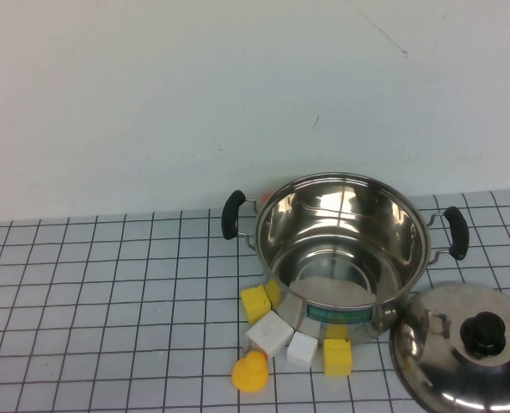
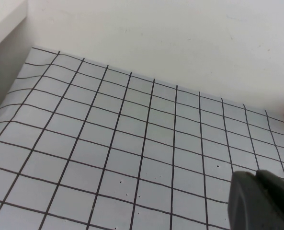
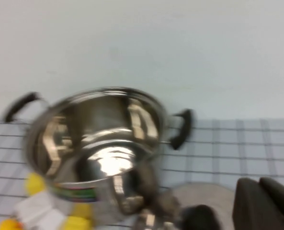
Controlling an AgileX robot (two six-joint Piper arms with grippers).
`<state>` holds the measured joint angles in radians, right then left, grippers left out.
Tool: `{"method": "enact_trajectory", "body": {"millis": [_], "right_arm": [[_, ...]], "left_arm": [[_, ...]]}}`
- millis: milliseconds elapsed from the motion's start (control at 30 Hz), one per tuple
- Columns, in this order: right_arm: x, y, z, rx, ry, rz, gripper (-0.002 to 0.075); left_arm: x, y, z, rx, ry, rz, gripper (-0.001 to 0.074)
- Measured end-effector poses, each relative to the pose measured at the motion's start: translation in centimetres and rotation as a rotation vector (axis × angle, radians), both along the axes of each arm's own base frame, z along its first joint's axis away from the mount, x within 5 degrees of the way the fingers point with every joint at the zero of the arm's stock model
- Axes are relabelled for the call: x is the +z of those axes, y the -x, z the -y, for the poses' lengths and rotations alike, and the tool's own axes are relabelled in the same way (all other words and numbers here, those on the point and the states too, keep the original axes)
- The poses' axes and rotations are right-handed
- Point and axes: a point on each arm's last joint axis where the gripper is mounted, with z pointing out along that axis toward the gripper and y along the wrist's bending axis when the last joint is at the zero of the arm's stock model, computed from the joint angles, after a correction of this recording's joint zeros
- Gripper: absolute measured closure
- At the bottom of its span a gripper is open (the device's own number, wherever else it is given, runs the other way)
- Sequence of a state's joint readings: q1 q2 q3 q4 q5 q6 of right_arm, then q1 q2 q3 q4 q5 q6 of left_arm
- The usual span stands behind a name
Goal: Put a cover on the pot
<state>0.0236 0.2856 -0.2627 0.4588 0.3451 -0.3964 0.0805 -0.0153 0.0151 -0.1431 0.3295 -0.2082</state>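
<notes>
The pot (image 1: 341, 215) is a shiny steel pot with black side handles and a green label (image 1: 341, 311). It stands open on the checked table, right of centre. Its domed steel lid (image 1: 444, 366) with a black knob (image 1: 482, 334) lies on the table at the pot's front right. Neither arm shows in the high view. My right gripper (image 3: 259, 181) is shut and empty, hanging above the lid (image 3: 204, 196), with the pot (image 3: 98, 139) beyond it. My left gripper (image 2: 256, 175) is shut and empty over bare checked table.
Yellow blocks (image 1: 255, 303) and white blocks (image 1: 269, 334) lie against the pot's front, with a yellow round piece (image 1: 250, 373) beside them. A small orange thing (image 1: 266, 194) peeks out behind the pot. A white wall runs along the table's far edge.
</notes>
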Motion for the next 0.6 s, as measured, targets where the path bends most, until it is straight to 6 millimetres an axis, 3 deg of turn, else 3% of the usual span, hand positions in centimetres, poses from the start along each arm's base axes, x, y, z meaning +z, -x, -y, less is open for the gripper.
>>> {"method": "enact_trajectory", "body": {"millis": [100, 233, 367, 600], "right_arm": [[1.7, -1.4, 0.6, -0.069, 0.014, -0.048, 0.0712], [2.5, -3.4, 0.5, -0.051, 0.082, -0.123, 0.0609], [2.1, -5.7, -0.2, 0.026, 0.169, -0.296, 0.0487], [0.0, -11.0, -2.0, 0.14, 0.262, -0.553, 0.0452]], "left_arm": [[0.0, 0.0, 0.0, 0.0, 0.0, 0.0, 0.0738], [0.0, 0.0, 0.0, 0.0, 0.0, 0.0, 0.0738], [0.0, 0.0, 0.0, 0.0, 0.0, 0.0, 0.0738], [0.0, 0.0, 0.0, 0.0, 0.0, 0.0, 0.0738]]}}
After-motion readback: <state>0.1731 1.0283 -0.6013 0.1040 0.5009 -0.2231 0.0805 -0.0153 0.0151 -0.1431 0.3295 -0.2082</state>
